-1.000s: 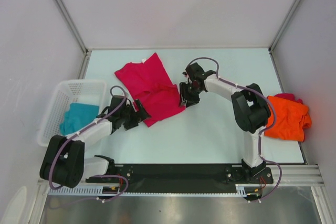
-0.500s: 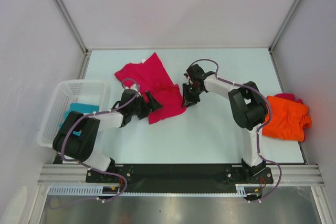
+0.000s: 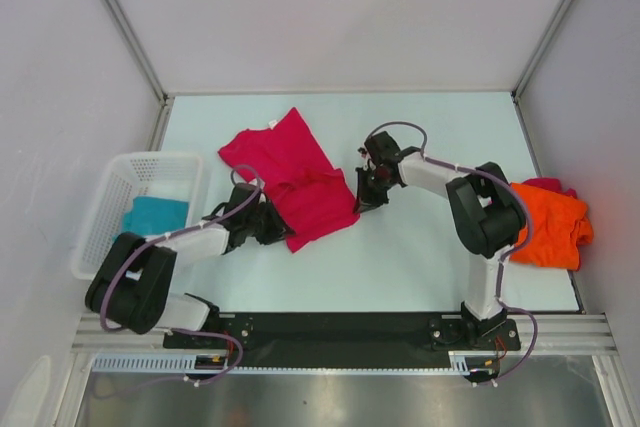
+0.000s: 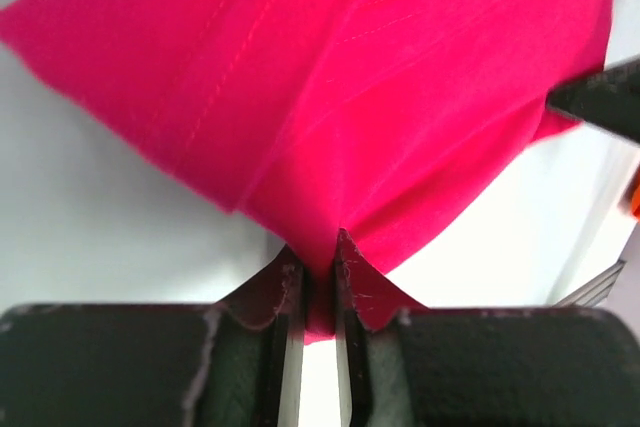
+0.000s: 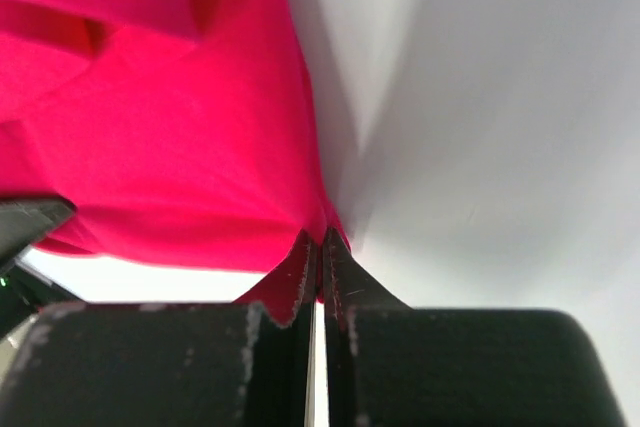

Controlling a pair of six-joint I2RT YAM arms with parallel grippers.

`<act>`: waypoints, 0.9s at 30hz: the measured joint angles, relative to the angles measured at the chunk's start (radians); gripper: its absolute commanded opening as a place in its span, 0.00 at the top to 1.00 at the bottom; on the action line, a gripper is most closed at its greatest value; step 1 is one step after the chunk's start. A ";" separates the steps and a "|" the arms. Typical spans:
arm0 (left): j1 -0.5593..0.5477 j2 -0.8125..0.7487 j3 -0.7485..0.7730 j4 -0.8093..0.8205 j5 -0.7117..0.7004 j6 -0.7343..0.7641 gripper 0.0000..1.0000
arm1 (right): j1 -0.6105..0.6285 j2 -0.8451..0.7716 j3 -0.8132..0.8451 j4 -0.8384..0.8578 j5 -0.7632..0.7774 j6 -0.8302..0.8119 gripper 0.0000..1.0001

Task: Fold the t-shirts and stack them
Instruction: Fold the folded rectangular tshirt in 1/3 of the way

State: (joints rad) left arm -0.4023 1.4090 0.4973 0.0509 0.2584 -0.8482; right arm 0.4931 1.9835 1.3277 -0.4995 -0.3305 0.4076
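Left pincer (image 4: 318,259) pinching crimson-pink t-shirt (image 3: 300,172) at near-left corner, right pincer (image 5: 320,247) pinching its right edge

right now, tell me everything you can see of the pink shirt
The crimson-pink t-shirt is soft, plain cloth with a stitched seam, lying rumpled on the table left of centre, neck end farthest from the arms. The left gripper pinches its near-left edge and the right gripper its right edge; both are shut on cloth.
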 measured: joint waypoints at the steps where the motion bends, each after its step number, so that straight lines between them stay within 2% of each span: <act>1: -0.002 -0.026 0.000 -0.037 -0.004 0.009 0.83 | 0.008 -0.027 -0.029 -0.001 0.004 0.005 1.00; 9: 0.042 -0.192 0.002 -0.285 -0.007 0.094 0.79 | 0.145 -0.279 -0.253 0.015 0.052 0.104 1.00; 10: 0.051 -0.203 0.002 -0.309 -0.008 0.106 0.78 | 0.195 -0.304 -0.275 0.026 0.064 0.126 1.00; 13: 0.086 -0.249 0.002 -0.399 -0.018 0.150 0.64 | 0.313 -0.339 -0.330 0.053 0.087 0.192 0.82; 14: 0.097 -0.265 0.002 -0.424 -0.022 0.162 0.50 | 0.351 -0.339 -0.340 0.059 0.093 0.211 0.67; 17: 0.113 -0.287 0.005 -0.468 -0.026 0.188 0.24 | 0.446 -0.301 -0.343 0.061 0.101 0.253 0.57; 18: 0.114 -0.286 0.011 -0.483 -0.026 0.193 0.18 | 0.459 -0.283 -0.338 0.059 0.105 0.259 0.55; 19: 0.115 -0.284 0.020 -0.494 -0.022 0.198 0.16 | 0.468 -0.258 -0.322 0.046 0.113 0.261 0.55; 21: 0.115 -0.283 0.040 -0.512 -0.015 0.200 0.07 | 0.470 -0.217 -0.263 0.007 0.125 0.264 0.54; 27: 0.115 -0.326 0.085 -0.552 -0.026 0.204 0.06 | 0.469 -0.169 -0.077 -0.084 0.205 0.240 0.53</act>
State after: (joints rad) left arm -0.2871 1.0828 0.5819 -0.5014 0.2321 -0.6445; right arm 0.9619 1.8141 1.2510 -0.5835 -0.1257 0.6472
